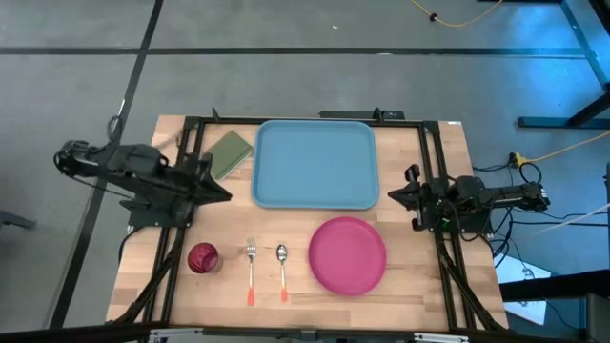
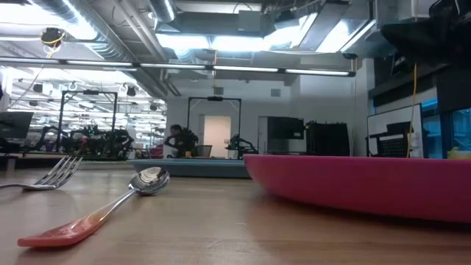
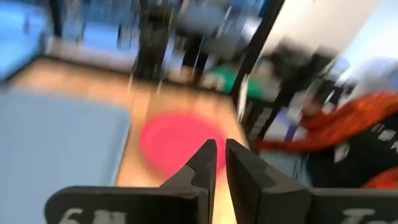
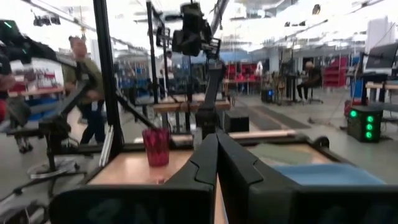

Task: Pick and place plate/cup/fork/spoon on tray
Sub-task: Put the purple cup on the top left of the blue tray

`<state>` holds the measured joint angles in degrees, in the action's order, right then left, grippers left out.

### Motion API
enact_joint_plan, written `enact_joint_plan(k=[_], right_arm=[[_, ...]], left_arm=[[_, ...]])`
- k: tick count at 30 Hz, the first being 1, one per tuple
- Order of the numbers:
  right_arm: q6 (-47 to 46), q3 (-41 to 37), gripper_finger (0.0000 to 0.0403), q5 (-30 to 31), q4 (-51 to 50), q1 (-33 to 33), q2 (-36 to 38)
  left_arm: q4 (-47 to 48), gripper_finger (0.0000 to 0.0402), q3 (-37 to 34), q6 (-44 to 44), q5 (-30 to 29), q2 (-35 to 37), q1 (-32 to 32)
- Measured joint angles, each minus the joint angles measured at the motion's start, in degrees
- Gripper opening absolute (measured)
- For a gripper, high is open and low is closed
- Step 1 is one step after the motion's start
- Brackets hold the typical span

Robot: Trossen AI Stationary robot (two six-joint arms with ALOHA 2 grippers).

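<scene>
Light blue rectangular plastic tray [image 1: 315, 163] at table's far centre, bare, long axis left–right. Round magenta-pink plastic plate [image 1: 348, 254] just in front of tray's right half. Orange-handled metal spoon [image 1: 282, 270] and fork [image 1: 251, 271] left of plate, side by side, heads toward tray. Dark red plastic cup [image 1: 202, 258] upright, left of fork. Left gripper [image 1: 215, 188] beyond cup, beside tray's left edge, fingers nearly pressed together, slim gap. Right gripper [image 1: 397, 195] by tray's right edge, fingers pressed together.

The tray [image 1: 315, 163] is light blue. The plate [image 1: 348, 254] is magenta-pink, the cup [image 1: 202, 258] dark red-magenta. The fork [image 1: 251, 272] and the spoon [image 1: 282, 272] have silver heads and orange-red handles. The pad [image 1: 228, 153] is olive-green, the surface [image 1: 419, 276] light wood.
</scene>
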<state>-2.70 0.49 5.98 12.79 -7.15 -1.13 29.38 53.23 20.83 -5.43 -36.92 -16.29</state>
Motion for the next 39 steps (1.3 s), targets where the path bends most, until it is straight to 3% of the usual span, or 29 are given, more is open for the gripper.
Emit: enact_joint_plan(k=[6,10,16,19,24,33,39], right_arm=[[0.1,0.0,0.0014,0.0,-1.6,0.0,0.0],[0.2,0.0,0.0014,0.0,-1.5,0.0,0.0],[0.2,0.0,0.0014,0.0,-1.5,0.0,0.0],[0.2,0.0,0.0014,0.0,-1.5,0.0,0.0],[0.2,0.0,0.0014,0.0,-1.5,0.0,0.0],[0.2,0.0,0.0014,0.0,-1.5,0.0,0.0],[0.2,0.0,0.0014,0.0,-0.5,0.0,0.0]], left_arm=[[14.5,0.0027,0.8,1.4,-4.7,-6.9,-2.8],[16.6,0.0027,-0.6,2.3,-7.2,-10.8,-3.7],[20.7,0.0027,-1.7,17.3,-5.5,-15.2,-4.1],[21.3,0.0027,-1.7,20.1,-5.4,-16.6,-4.2],[21.6,0.0027,-1.7,13.9,-6.0,-18.5,-4.2],[18.1,0.0027,-1.6,11.1,-15.9,-22.6,-3.9],[16.6,0.0027,-1.6,7.1,-17.0,-24.6,-3.4]])
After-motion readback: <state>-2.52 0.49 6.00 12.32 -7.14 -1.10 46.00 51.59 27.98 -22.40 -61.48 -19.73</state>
